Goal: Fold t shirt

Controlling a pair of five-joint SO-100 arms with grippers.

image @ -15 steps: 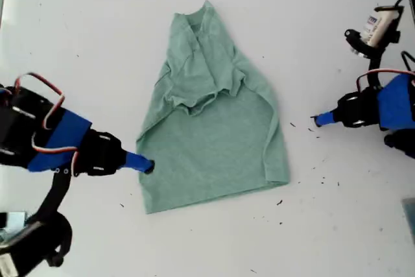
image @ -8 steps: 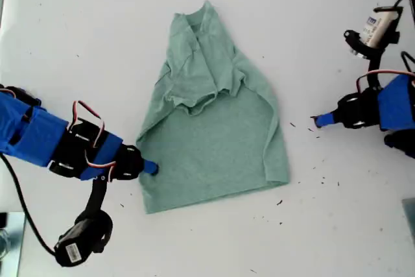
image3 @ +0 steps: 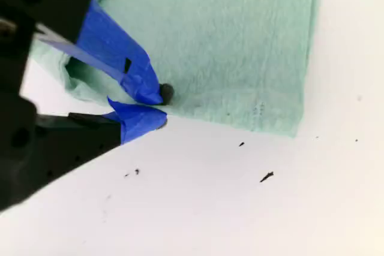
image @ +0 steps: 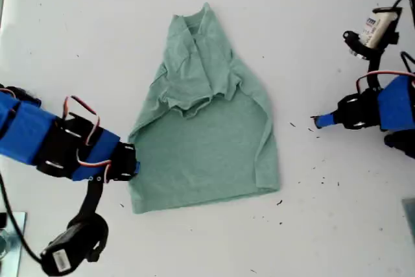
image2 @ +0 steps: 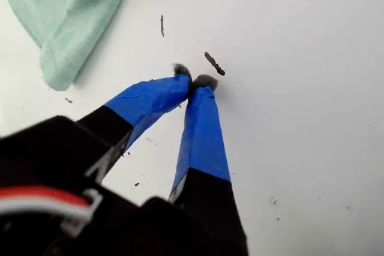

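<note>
The pale green t shirt (image: 207, 141) lies on the white table, neck toward the far side and its upper half bunched into folds. My second gripper (image: 134, 167) is at the shirt's side edge on the exterior view's left. In the second wrist view this gripper (image3: 159, 106) is shut on the edge of the t shirt (image3: 240, 40), one finger on top of the cloth. My first gripper (image: 316, 120) is on the exterior view's right, apart from the shirt. Its blue tips (image2: 195, 80) are shut on nothing over bare table, with a corner of the t shirt (image2: 66, 10) nearby.
Small dark specks (image: 280, 202) are scattered on the table near the shirt's hem and toward the exterior view's right. A wired camera module (image: 375, 29) sits at the exterior view's upper right, another (image: 65, 257) hangs at its lower left.
My second gripper closed on the shirt's side edge and pulled back toward the exterior view's left, dragging the shirt's lower part that way. My first gripper has stayed still.
</note>
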